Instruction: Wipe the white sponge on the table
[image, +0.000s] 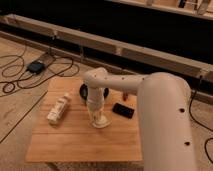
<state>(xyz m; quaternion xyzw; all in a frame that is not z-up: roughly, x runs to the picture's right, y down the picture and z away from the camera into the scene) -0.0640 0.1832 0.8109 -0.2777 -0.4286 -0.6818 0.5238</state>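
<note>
Camera view. The gripper (99, 118) points straight down over the middle of the table (75, 142). Its jaws are clenched on the white sponge (102, 122), which presses flat on the slats, well in from every edge. The white bottle (59, 109) lies well apart, toward the floor cables (15, 82). The black device (123, 110) sits near the sponge on the opposite side. A dark round object (84, 91) stands behind the arm (partly hidden). Open wood runs from the sponge to the near edge.
</note>
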